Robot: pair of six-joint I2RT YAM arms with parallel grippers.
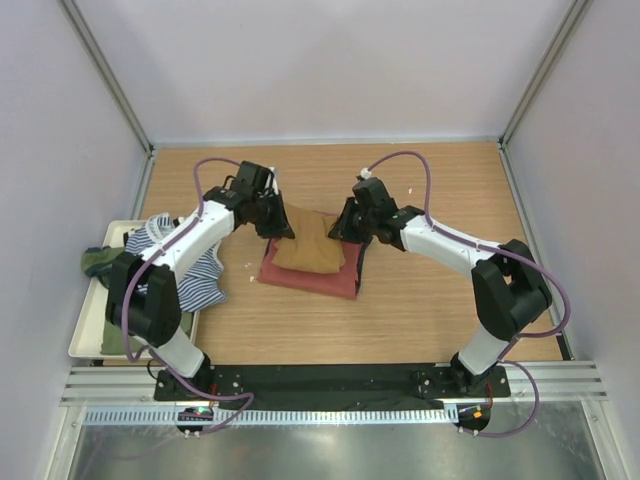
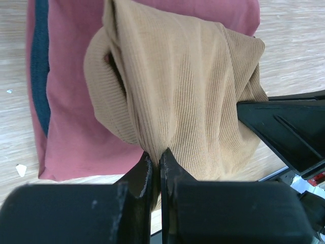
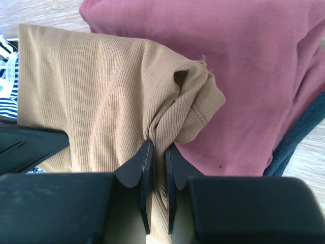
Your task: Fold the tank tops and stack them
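At the middle of the worktop (image 1: 430, 300), I have both arms leaning in toward each other over the folded pile. My left arm (image 1: 190, 245) rises from its base at the near left, bends at a high elbow above the tray (image 1: 85, 335), and stretches its white forearm far and to the right. My right arm (image 1: 450, 245) mirrors it, climbing from the near right and reaching far and to the left. Both wrists tip down so the fingers meet the cloth from opposite sides.

The left pincer (image 2: 156, 155) is pressed together on the left edge of the tan tank top (image 1: 308, 250), and the ribbed fabric bunches into folds just where the tips close. The right pincer (image 3: 158, 147) pinches the right edge of the same top, gathering a hemmed corner into a tight pucker between its fingers. The two pincers sit near each other with the tan cloth spanning the gap.

That tan top lies on the rust-red tank top (image 1: 312, 282), which is folded flat on the worktop and sticks out past it on the near side and the left. A strip of navy trim (image 2: 39, 76) runs along the red one's edge.

Off to the left, the striped tank top (image 1: 205, 285) is draped half over the tray rim under my left arm, and the olive green tank top (image 1: 98, 262) is crumpled at the tray's far left.
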